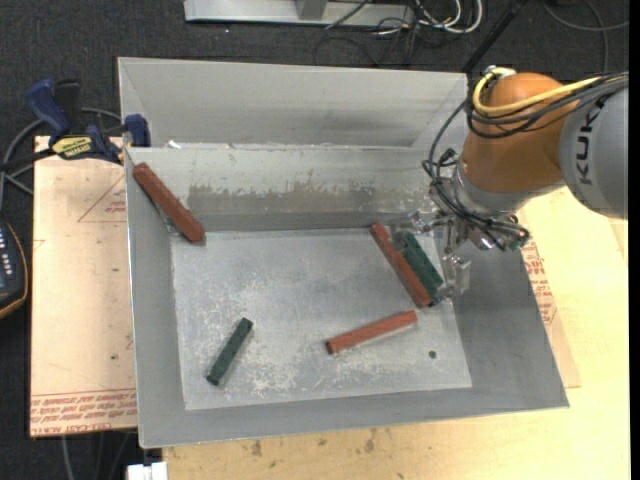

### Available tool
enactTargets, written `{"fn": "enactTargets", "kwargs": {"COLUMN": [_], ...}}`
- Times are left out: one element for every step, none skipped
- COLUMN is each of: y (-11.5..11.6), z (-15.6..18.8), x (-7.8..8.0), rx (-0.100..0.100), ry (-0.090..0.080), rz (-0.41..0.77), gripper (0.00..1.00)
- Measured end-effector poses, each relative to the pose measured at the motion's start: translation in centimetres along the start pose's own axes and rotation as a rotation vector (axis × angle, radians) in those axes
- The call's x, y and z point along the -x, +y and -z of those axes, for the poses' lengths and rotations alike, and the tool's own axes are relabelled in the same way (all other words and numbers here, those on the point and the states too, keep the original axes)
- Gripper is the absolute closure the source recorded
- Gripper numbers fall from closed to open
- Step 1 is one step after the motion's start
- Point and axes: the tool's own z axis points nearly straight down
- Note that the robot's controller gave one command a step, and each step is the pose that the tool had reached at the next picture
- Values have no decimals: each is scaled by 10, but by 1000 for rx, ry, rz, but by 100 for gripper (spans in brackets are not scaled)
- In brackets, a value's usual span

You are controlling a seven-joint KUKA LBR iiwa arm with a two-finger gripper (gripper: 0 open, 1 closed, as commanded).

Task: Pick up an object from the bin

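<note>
In the camera view, the arm (pixel 510 133) reaches into the grey bin (pixel 300 173) from the right. Its jaws hang low over the right end of the bin floor, close to where the floor meets the sloping right wall. I cannot tell whether the jaws are open or closed, because the wrist and its cables crowd that spot. No object can be seen between them.

Just to the left of the jaws lies a dark green bar (pixel 421 265), slanting from upper left to lower right. A reddish-brown bar (pixel 395 258) lies along its left side at the same slant, and the two appear to touch. The green bar is the nearest thing to the jaws and the likely one to be picked.

Another reddish-brown bar (pixel 371 333) lies alone below this pair. A second dark green bar (pixel 229 351) sits well apart in the lower left. A third reddish-brown bar (pixel 168 203) leans in the upper left corner.

My judgement is that this is the approach step, with the jaws lowered beside the pair and no grasp made yet. The next move calls for shifting slightly left to centre on the green bar and setting the jaws across its narrow width. The neighbouring bar leaves little room on that side, so it may get nudged or caught up in the grasp.
</note>
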Motion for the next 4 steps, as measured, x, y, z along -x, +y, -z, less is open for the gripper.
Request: {"fn": "enactTargets", "kwargs": {"y": [32, 73, 83, 82], "z": [-58, -25, -49, -47], "x": [-66, 29, -28, -26], "rx": [10, 3, 9, 6], "ry": [9, -6, 8, 3], "rz": [120, 225, 292, 291], "gripper": [0, 0, 0, 100]}}
